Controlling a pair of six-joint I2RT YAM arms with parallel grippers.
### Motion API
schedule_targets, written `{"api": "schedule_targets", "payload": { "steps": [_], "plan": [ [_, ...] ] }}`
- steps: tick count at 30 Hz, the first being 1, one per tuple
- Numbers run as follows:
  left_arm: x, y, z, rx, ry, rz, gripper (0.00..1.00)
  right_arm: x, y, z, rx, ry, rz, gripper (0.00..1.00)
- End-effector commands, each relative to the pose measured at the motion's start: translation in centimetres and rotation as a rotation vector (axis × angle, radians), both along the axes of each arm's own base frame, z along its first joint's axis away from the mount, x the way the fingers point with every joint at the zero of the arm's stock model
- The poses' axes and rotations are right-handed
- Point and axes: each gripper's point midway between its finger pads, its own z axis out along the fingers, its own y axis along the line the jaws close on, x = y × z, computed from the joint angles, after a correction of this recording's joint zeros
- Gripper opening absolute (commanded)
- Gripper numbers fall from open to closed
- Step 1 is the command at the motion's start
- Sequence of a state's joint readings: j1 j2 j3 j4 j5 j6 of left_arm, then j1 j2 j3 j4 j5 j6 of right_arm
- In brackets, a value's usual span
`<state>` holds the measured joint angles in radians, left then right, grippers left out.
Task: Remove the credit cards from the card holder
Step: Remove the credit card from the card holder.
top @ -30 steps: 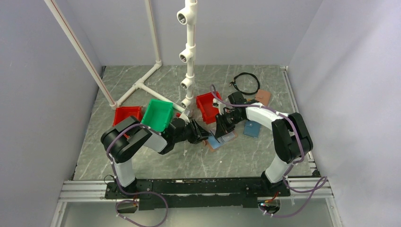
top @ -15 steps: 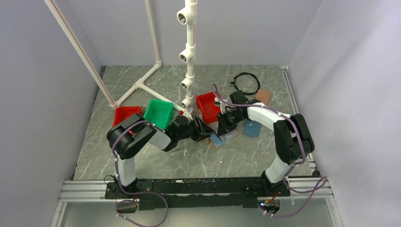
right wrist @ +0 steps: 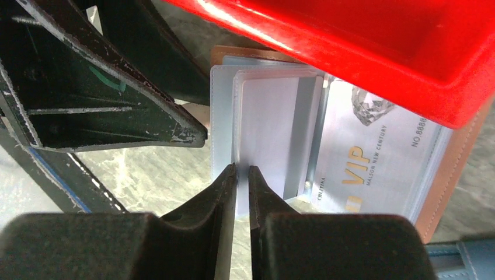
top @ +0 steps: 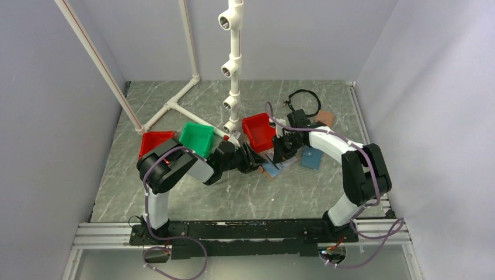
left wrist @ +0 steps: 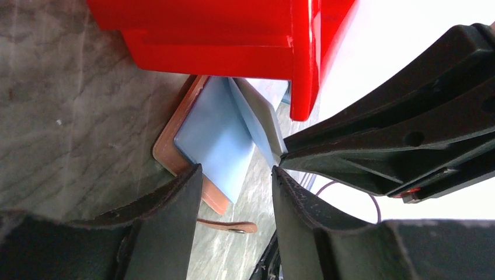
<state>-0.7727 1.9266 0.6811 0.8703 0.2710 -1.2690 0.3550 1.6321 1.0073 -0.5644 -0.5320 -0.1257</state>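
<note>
**gearhead_42:** Left hand (top: 257, 158) and right hand (top: 282, 149) have both drifted toward 12 o'clock since a second ago, and the card holder (top: 273, 168) went with them. It's now snug at the red bin's (top: 258, 131) 5 o'clock on the counter (top: 233, 198).

**pinchy:** Yep, it's lying open, blue lining up. Left hand is roughly half open with nothing in it, fingers over the holder's near edge. Right hand comes in from 3 o'clock, nearly closed, pinching the edge of a clear leaf (right wrist: 238, 105) with a grey-white card (right wrist: 274, 134) inside. VIP card (right wrist: 373, 157) is sleeved beside it. Blue wallet (top: 310, 158) sits at the holder's 3 o'clock.
</note>
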Motion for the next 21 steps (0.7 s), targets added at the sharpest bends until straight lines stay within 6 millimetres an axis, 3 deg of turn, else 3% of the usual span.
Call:
{"api": "schedule_targets", "payload": {
  "steps": [1,13,21],
  "plan": [
    [0.9,-1.2,1.3,-0.043,-0.042,-0.02,0.52,1.8,-1.4,0.7,-0.043,-0.087,-0.048,0.13],
    [1.4,-1.4,1.4,-0.029,-0.059,-0.019,0.51,3.8,-3.9,0.1,-0.156,-0.165,-0.106,0.13],
    [1.5,-1.7,1.1,-0.035,-0.054,-0.027,0.51,5.2,-5.7,1.2,-0.204,-0.244,-0.16,0.16]
  ]
}}
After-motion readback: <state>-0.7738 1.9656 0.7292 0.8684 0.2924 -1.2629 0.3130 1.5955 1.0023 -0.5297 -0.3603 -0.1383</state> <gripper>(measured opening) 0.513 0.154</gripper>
